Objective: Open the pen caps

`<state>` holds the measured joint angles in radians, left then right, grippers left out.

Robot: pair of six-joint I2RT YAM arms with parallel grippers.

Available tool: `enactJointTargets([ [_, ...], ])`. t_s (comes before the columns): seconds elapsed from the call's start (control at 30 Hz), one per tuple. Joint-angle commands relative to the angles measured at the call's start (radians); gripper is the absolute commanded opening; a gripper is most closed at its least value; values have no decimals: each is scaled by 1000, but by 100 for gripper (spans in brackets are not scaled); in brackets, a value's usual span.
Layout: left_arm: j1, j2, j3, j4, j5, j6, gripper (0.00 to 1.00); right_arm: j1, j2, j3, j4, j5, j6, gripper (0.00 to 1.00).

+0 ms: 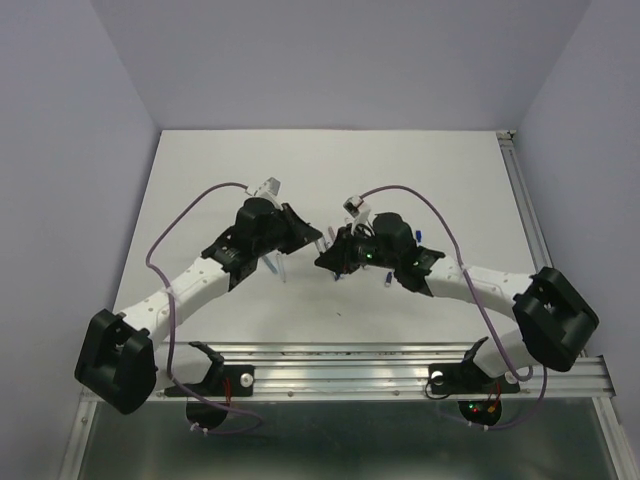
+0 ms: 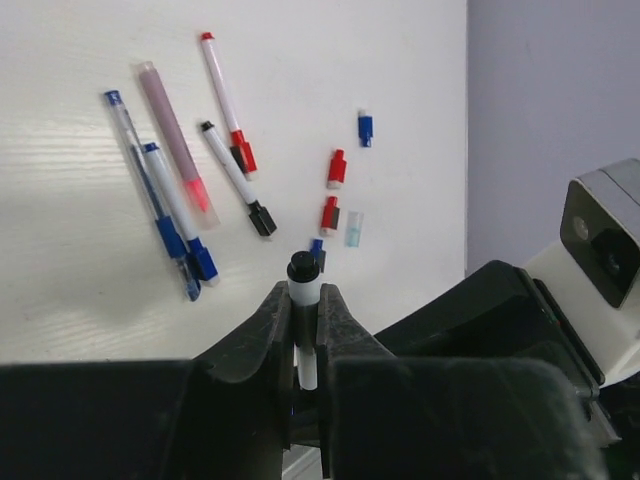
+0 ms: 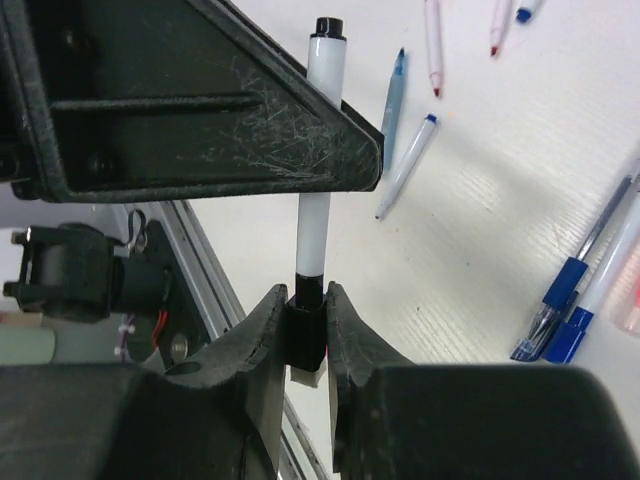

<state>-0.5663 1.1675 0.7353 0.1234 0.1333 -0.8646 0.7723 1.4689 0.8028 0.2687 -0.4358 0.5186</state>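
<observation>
Right pincer (image 3: 305, 298): pressed shut on the black cap (image 3: 306, 325) at the near end of a white pen (image 3: 312, 235). The barrel runs straight out of the cap and away from the right wrist cam, held in the air above the desk (image 3: 480, 200). Can't tell if the cap is fully seated or part-way off.

Left pincer (image 2: 303, 300): pinching the same pen's barrel further along. Its fingers (image 2: 265, 330) clamp both sides, and the black tip (image 2: 303, 267) pokes out past them.

Top view: both pincers meet over mid-desk, close together.

On the desk beyond, left wrist view:
- A small blue piece (image 2: 318, 252) sits partly hidden behind the tip.
- A red cap (image 2: 329, 215) lies just beside a clear cap (image 2: 354, 228).
- A second red cap (image 2: 337, 168) lies past those, and a blue cap (image 2: 365, 128) is farthest. All four lie loose.
- Left of the caps are a black-ended pen (image 2: 235, 178), a red-ended pen (image 2: 222, 90) and a pink pen (image 2: 170, 130).
- Two blue pens (image 2: 165, 210) lie side by side, overlapping.
</observation>
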Motion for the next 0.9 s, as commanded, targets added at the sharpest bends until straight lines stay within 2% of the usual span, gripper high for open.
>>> enactJointTargets([
  [0.0, 224, 56, 223, 150, -317, 110, 0, 126, -129, -221, -174, -67, 89, 1],
  [0.1, 249, 78, 271, 101, -350, 136, 0, 128, -212, -267, -212, -6, 133, 1],
  [0.17, 252, 70, 266, 96, -356, 153, 0, 127, -229, -249, -264, 80, 117, 1],
  [0.2, 258, 64, 256, 88, -365, 154, 0, 127, -234, -238, -320, 95, 107, 1],
  [0.27, 272, 49, 245, 73, -394, 153, 0, 127, -237, -217, -324, 109, 97, 1],
  [0.37, 289, 24, 224, 56, -351, 173, 0, 113, -226, -186, -347, 205, 116, 1],
  [0.63, 264, 0, 52, -60, -149, 219, 0, -181, -176, -117, -522, 429, 129, 1],
  [0.73, 230, 14, -20, -73, -156, 219, 0, -221, -159, -93, -577, 538, 124, 2],
  [0.87, 140, 50, -43, -106, -199, 210, 0, -243, -148, -96, -632, 629, 130, 5],
])
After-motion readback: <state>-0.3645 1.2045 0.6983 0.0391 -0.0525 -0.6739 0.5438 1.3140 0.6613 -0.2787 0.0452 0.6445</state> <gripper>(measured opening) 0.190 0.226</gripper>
